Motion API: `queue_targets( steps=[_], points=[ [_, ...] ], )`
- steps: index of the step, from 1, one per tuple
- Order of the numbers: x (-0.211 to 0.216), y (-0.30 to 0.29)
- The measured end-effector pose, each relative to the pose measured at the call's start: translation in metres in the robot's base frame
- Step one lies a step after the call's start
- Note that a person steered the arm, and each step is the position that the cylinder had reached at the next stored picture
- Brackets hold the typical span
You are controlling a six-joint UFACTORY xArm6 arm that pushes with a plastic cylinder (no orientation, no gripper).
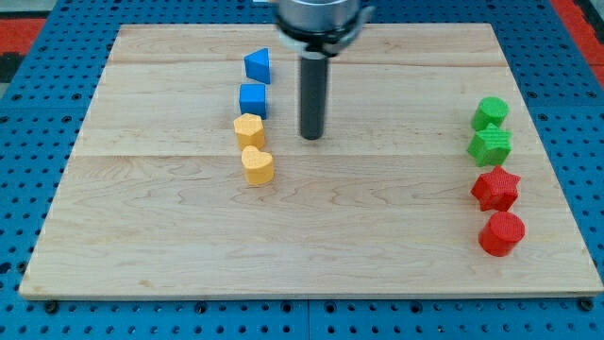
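Note:
My tip [311, 137] rests on the wooden board [311, 236] just to the right of a column of four blocks, touching none of them. That column holds a blue triangular block [258, 65] at the top, a blue cube [253, 99] below it, then a yellow hexagonal block [249, 129] and a yellow heart block [257, 165]. The blue cube and the yellow hexagon are the nearest to the tip, with a clear gap between.
At the view's right a second column stands: a green rounded block [490, 113], a green star-like block [490, 145], a red star block [495, 189] and a red round block [501, 233]. A blue pegboard [28, 113] surrounds the board.

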State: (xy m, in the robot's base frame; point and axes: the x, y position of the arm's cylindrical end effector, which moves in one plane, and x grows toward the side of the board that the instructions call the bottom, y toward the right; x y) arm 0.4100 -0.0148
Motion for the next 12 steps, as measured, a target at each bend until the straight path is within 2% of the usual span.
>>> queue_targets(
  steps=[1, 3, 5, 7, 8, 10, 11, 12],
  points=[
    [0.0, -0.036],
    [0.019, 0.008],
    [0.029, 0.004],
    [0.066, -0.04],
    [0.068, -0.11],
    [0.137, -0.108],
    [0.152, -0.174],
    [0.126, -0.201]
  ],
)
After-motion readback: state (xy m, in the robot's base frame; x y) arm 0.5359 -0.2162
